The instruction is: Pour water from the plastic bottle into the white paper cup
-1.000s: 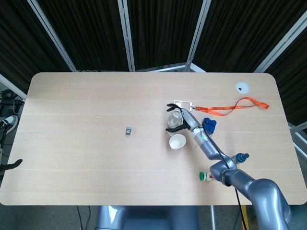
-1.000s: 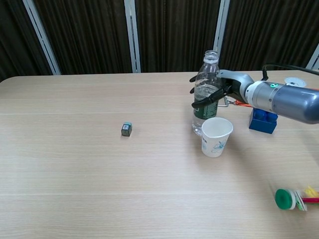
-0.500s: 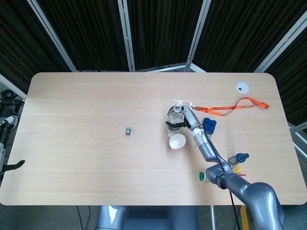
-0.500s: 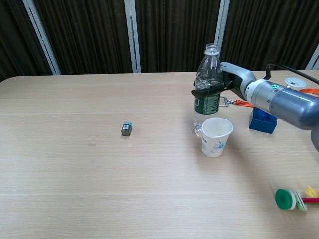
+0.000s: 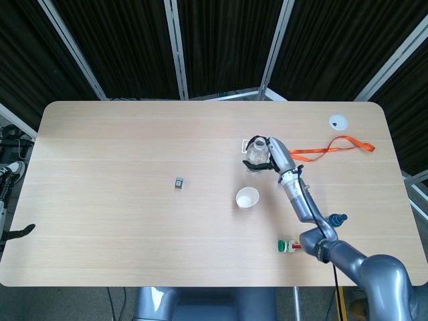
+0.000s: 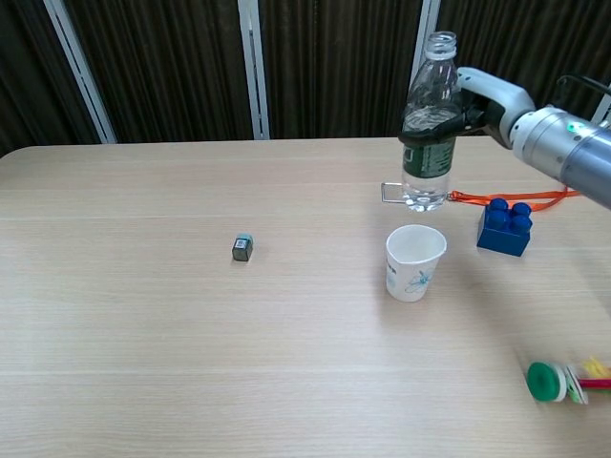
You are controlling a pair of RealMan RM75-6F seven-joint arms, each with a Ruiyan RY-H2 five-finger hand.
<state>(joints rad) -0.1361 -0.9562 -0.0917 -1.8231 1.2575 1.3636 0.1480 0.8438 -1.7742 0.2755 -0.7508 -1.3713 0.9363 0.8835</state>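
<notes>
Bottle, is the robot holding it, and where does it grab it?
Yes. The right hand grips the plastic bottle around its middle, just above the green label, holding it upright above the table.

Pale wood table (image 5: 120, 221), black curtains (image 6: 334, 67) behind, grey, perhaps metal, frame posts (image 6: 250, 67)

A small dark grey cube with a teal top (image 6: 242, 248) sits alone on the light wooden table (image 6: 143, 334), well left of centre. A blue plastic building brick (image 6: 505, 227) stands at the right side, with an orange fabric lanyard (image 5: 331, 147) lying just behind it. A small white round disc (image 5: 338, 121) lies near the table's far right corner. A green round cap (image 6: 547, 380) lies near the front right edge.
</notes>
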